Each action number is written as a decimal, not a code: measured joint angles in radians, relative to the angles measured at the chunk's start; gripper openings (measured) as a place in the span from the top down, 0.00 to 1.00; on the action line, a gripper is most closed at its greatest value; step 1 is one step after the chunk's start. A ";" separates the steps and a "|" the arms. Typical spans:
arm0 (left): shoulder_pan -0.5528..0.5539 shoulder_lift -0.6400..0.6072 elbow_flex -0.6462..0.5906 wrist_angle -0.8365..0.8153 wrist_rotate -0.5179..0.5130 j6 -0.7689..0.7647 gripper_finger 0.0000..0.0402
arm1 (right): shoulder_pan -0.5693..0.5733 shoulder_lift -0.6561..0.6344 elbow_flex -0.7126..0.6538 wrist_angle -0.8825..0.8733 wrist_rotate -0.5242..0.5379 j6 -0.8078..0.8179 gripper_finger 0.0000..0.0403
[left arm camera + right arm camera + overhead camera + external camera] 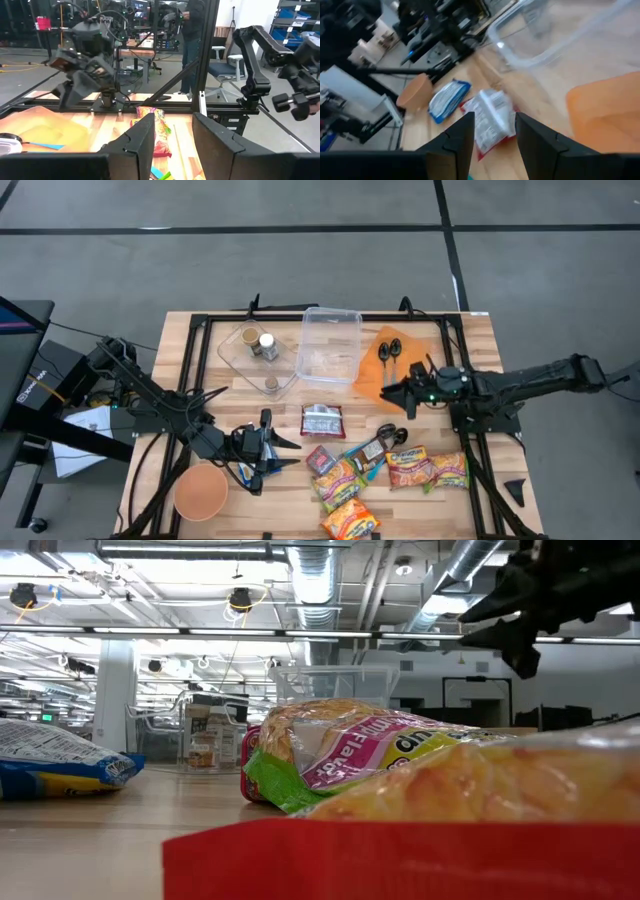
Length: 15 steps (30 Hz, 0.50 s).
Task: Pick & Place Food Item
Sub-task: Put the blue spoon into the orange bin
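Both grippers hang empty with fingers apart: the left gripper point(283, 444) high over the desk point(470, 330), the right gripper point(388, 392) beside the orange plate point(385, 365).

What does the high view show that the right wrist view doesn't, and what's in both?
Only the high view shows the left gripper with open, empty fingers, the lidded tray holding jars, the two black spoons and the cluster of snack packets at the table's front.

Only the right wrist view shows the right gripper from behind, its fingers parted and empty.

Both show the red and silver packet, the blue packet, the orange bowl, the clear container and the orange mat.
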 joint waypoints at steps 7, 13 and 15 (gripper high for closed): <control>0.000 0.000 0.000 0.000 0.000 0.000 0.69 | 0.161 0.006 0.000 -0.001 0.240 0.052 0.70; 0.000 0.000 0.000 -0.003 0.000 0.000 0.69 | 0.339 0.038 0.001 0.026 0.337 0.054 0.73; 0.000 0.000 0.000 -0.005 0.000 0.000 0.69 | 0.412 0.072 0.001 0.066 0.370 0.053 0.73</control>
